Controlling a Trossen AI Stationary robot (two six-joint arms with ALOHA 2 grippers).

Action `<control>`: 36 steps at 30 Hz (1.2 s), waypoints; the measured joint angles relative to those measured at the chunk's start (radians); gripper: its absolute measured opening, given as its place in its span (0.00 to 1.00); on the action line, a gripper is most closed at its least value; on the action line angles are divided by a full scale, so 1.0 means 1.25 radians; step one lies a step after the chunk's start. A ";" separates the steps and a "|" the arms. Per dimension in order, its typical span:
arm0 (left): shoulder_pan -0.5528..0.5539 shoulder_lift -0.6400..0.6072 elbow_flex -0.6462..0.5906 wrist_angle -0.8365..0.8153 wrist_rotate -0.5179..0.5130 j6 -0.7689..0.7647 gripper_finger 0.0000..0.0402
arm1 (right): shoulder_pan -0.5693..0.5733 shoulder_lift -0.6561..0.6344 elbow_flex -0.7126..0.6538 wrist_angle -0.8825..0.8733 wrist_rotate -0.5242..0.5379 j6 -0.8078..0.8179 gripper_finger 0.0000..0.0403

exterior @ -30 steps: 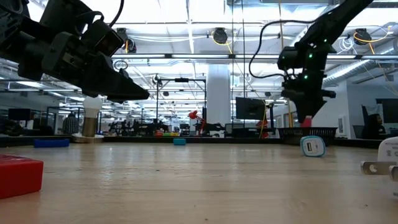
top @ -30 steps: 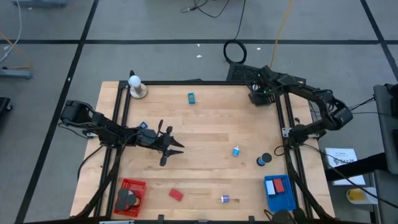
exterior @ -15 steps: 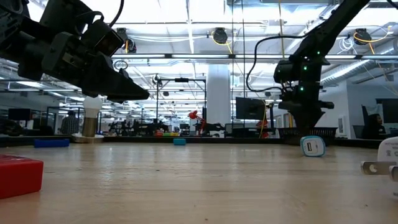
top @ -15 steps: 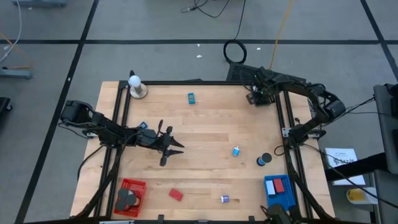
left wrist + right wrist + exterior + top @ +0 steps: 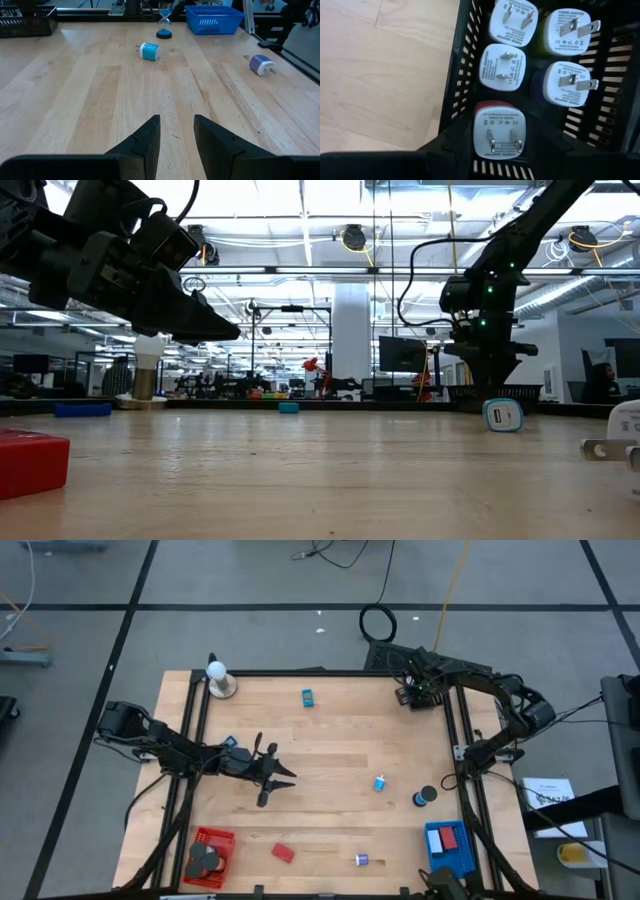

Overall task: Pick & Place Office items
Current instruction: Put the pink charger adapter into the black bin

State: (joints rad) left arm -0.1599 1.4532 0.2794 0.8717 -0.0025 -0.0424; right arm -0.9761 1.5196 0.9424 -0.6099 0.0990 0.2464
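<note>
My right gripper (image 5: 413, 692) hangs over the table's far right corner, inside a black mesh basket (image 5: 464, 75), shut on a red power adapter with a white face (image 5: 497, 131). Several white-faced adapters (image 5: 502, 67) lie in that basket. My left gripper (image 5: 176, 135) hovers open and empty above the table's left middle (image 5: 276, 772). Loose on the wood lie a blue adapter (image 5: 380, 783), a black piece (image 5: 425, 797), a teal piece (image 5: 308, 697), a red block (image 5: 283, 853) and a purple adapter (image 5: 362, 860). My right gripper pinches the red adapter by its two opposite sides (image 5: 479, 135) between the two fingers. The fingers come from above, pointing steeply down into the basket. The adapter's pronged white face is turned up; whether its underside rests on the basket floor cannot be told.
A red basket (image 5: 216, 837) with black discs stands at the near left, a blue basket (image 5: 452, 862) with a red block at the near right. A white ball on a tan base (image 5: 218, 680) stands at the far left corner. Black frame rails (image 5: 464, 740) run along the table's sides.
My right gripper has sunk into the black basket with the red adapter and rolled a little, then kept still. In the low view the adapter has dropped behind the basket's wall.
</note>
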 joint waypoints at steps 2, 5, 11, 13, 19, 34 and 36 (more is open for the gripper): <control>0.000 0.000 0.000 0.000 0.000 0.000 0.30 | 0.000 0.003 0.000 0.001 0.000 0.003 0.34; 0.000 0.000 0.000 0.000 0.000 0.000 0.30 | 0.000 0.020 0.000 0.007 0.000 0.003 0.34; 0.000 0.000 0.000 -0.002 0.000 -0.002 0.30 | 0.000 0.045 0.000 0.025 0.000 0.000 0.34; 0.000 0.000 0.000 -0.002 0.000 -0.003 0.30 | 0.000 0.053 0.000 0.029 0.002 0.000 0.36; 0.000 0.000 0.000 -0.002 0.000 -0.003 0.30 | 0.000 0.049 -0.001 0.035 0.004 -0.003 0.43; 0.000 0.000 0.000 -0.002 0.000 -0.004 0.30 | 0.001 -0.079 -0.001 0.017 0.058 -0.023 0.55; 0.000 0.000 0.000 -0.002 0.000 -0.004 0.30 | 0.001 -0.105 -0.001 -0.017 0.072 -0.024 0.51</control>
State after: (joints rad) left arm -0.1600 1.4536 0.2794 0.8688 -0.0025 -0.0479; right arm -0.9745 1.3884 0.9417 -0.6310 0.1884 0.2162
